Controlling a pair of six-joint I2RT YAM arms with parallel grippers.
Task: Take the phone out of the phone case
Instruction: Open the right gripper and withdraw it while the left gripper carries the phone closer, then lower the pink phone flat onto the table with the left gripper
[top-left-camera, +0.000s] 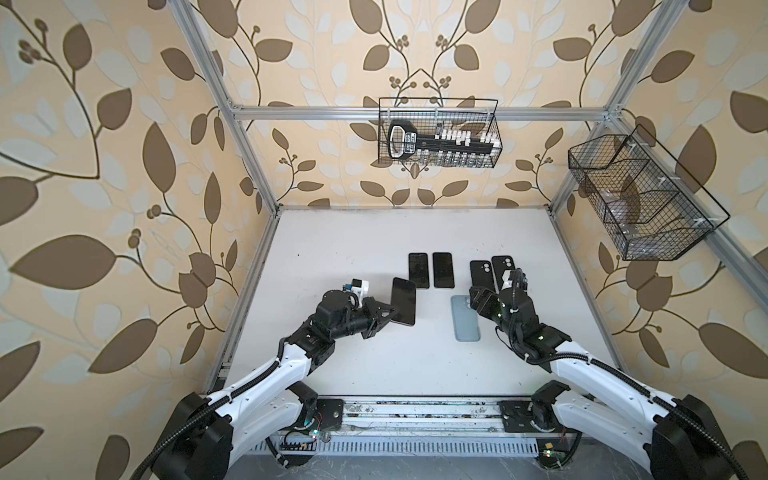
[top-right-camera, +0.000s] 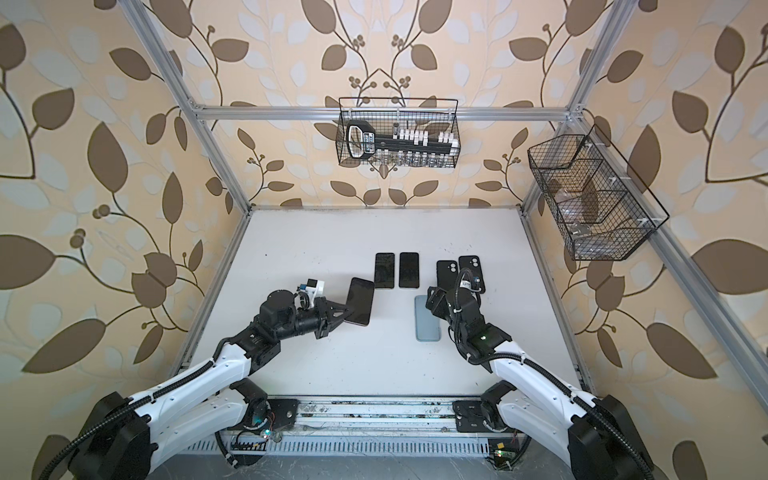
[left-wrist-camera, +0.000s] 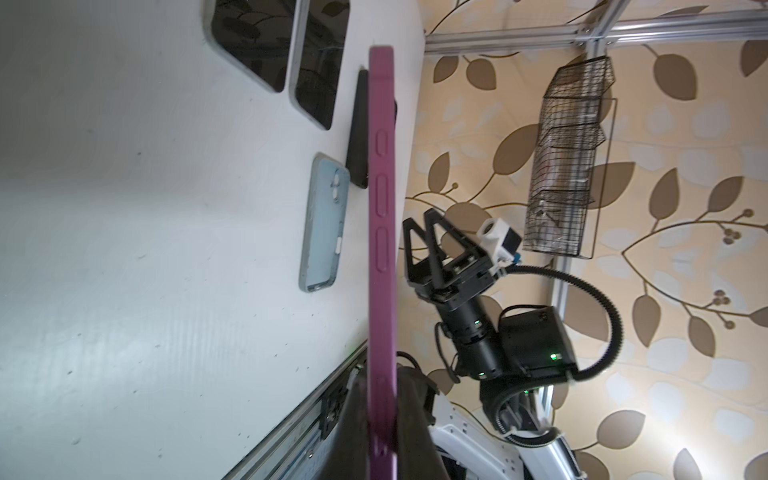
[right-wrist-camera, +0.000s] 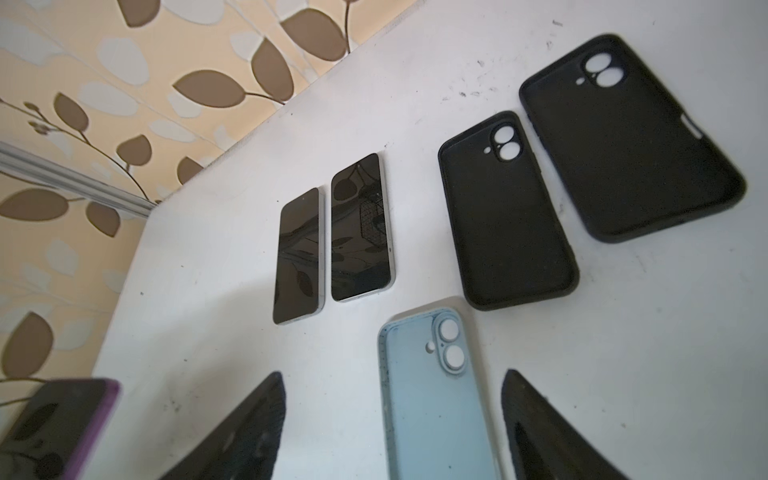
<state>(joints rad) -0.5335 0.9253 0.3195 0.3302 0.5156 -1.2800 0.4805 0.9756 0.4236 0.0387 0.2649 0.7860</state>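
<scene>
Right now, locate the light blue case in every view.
Top view: blue case lies right of centre, nearer than the two bare phones.
Top view: blue case, same spot.
Left wrist: blue case past the purple-cased phone's edge.
Right wrist: blue case, closest, between the jaws.
Shared landmark: the two bare phones.

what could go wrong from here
1. The left pincer grips the purple-cased phone near one end only; pulling might twist it loose.
2. The open right pincer hovers over the blue case and could knock it.
3. The bare phones lie close by, where a dropped phone might land.
</scene>
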